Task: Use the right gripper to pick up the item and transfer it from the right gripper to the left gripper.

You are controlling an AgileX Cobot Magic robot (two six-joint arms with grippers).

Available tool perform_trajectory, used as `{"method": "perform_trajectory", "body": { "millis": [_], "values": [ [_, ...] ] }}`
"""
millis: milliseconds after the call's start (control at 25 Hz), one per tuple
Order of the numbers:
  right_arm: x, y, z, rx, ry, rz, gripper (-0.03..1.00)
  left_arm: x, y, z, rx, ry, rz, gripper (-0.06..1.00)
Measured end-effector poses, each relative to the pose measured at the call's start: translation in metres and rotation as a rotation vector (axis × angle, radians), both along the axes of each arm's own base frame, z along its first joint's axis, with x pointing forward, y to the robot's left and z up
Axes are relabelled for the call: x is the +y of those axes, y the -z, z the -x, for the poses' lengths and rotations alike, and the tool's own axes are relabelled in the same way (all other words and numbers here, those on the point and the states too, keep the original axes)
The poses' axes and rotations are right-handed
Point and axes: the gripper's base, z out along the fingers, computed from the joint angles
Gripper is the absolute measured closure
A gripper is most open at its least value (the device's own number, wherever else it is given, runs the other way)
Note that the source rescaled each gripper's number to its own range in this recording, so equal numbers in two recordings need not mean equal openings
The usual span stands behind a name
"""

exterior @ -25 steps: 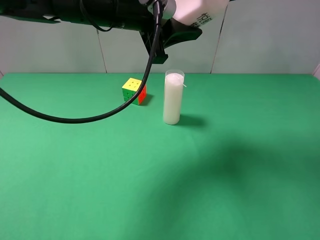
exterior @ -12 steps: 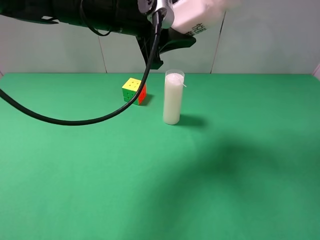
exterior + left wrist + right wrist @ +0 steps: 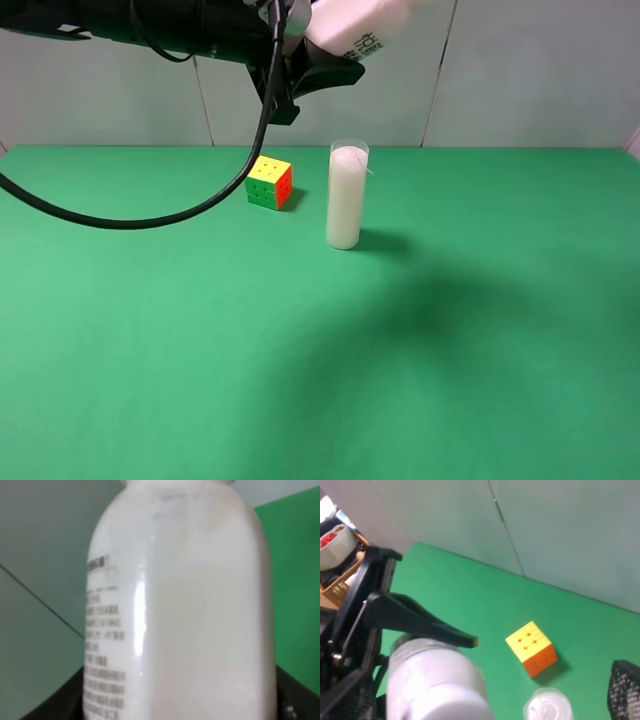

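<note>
Now grasping bottle (image 3: pixel 355 28) in clenched left end effector (image 3: pixel 335 62), high over counter (image 3: pixel 480 350), above cube (image 3: pixel 269 182) and candle (image 3: pixel 346 195). Released at right end effector (image 3: pixel 625 692), apart from bottle. Likely handover done: hold squeeze steady, carry level, steer cable (image 3: pixel 150 222) clear of candle.

We saw 2 things standing on the surface (image 3: pixel 150 350): a cube (image 3: pixel 269 182) toward the back, and a candle (image 3: pixel 346 197) upright just to its right, near but not touching. High above them, the left hand (image 3: pixel 345 52) gripped the bottle (image 3: pixel 352 25), which was tilted. A cable (image 3: pixel 150 222) hung from that arm, looping down left of the cube.
</note>
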Motion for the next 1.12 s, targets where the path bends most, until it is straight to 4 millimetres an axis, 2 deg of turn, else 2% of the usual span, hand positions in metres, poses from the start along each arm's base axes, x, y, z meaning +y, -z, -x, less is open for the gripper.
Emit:
{"method": "perform_trajectory", "body": {
  "millis": [560, 720, 880, 1120],
  "values": [
    [-0.002, -0.002, -0.003, -0.027, 0.036, -0.005, -0.03, 0.01, 0.006, -0.003, 0.033, -0.011, -0.059, 0.94],
    [-0.004, -0.015, -0.004, -0.069, 0.056, 0.015, -0.03, 0.018, 0.005, -0.007, 0.062, -0.035, -0.048, 0.94],
    [-0.017, -0.031, -0.006, -0.109, 0.129, 0.056, -0.03, 0.03, -0.004, -0.009, 0.046, -0.07, -0.037, 0.94],
    [-0.055, -0.025, -0.015, -0.069, 0.317, 0.177, -0.03, 0.033, -0.011, -0.006, 0.05, -0.078, -0.012, 0.94]
  ]
}}
